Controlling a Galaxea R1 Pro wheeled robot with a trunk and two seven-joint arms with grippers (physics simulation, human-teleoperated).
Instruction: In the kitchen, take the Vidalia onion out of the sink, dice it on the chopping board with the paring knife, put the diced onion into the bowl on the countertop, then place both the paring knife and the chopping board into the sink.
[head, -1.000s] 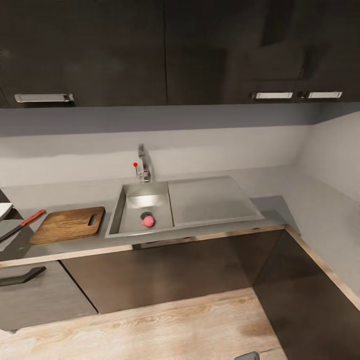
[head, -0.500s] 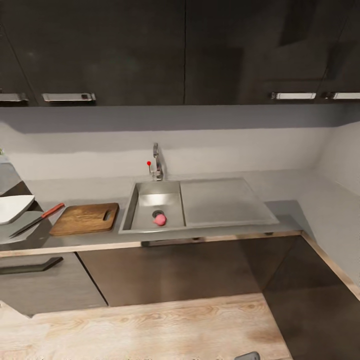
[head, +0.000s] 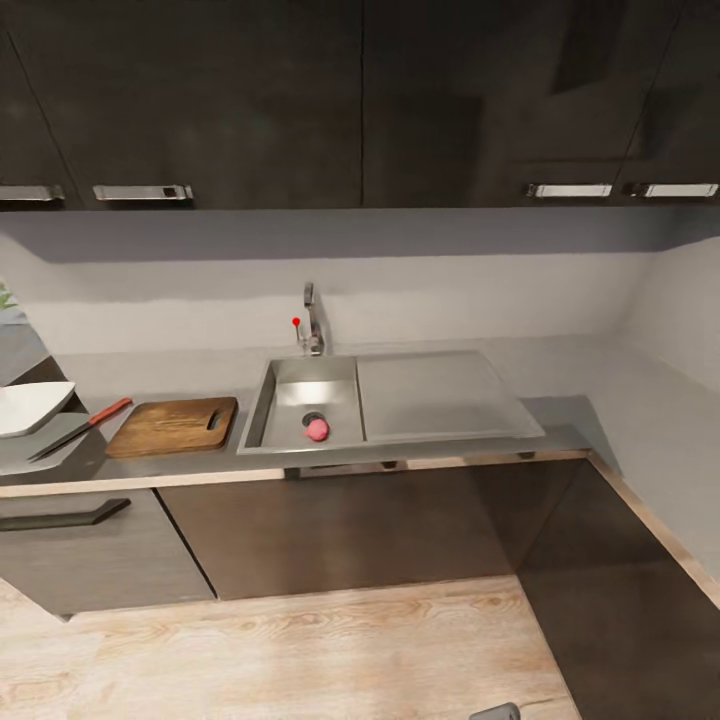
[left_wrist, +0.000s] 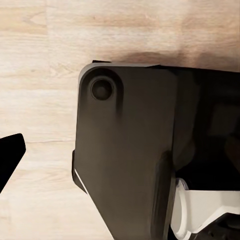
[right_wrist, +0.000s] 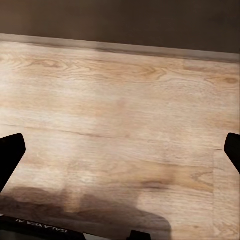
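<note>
I'm standing back from the surface (head: 420, 455), arms down, nothing in hand. Right fingers (right_wrist: 11, 152) are spread wide, dark tips at both edges of the right wrist view with bare wooden floor (right_wrist: 125, 110) between them. Left wrist view looks down at the floor past my own dark base (left_wrist: 130, 150); one left fingertip (left_wrist: 10, 160) shows at the edge, so I can't tell that spread. Vidalia onion (head: 317, 430) sits in the sink (head: 262, 405) basin, just beside the drain, below the tap (head: 312, 320). Chopping board (head: 173, 426) lies flat just beside the sink, handle hole toward it, a short carry from the basin. Paring knife (head: 80, 428) rests near the board's far end, handle toward the board. Bowl (head: 30, 408) is past the knife. Next, probably: close in, reach into the basin.
</note>
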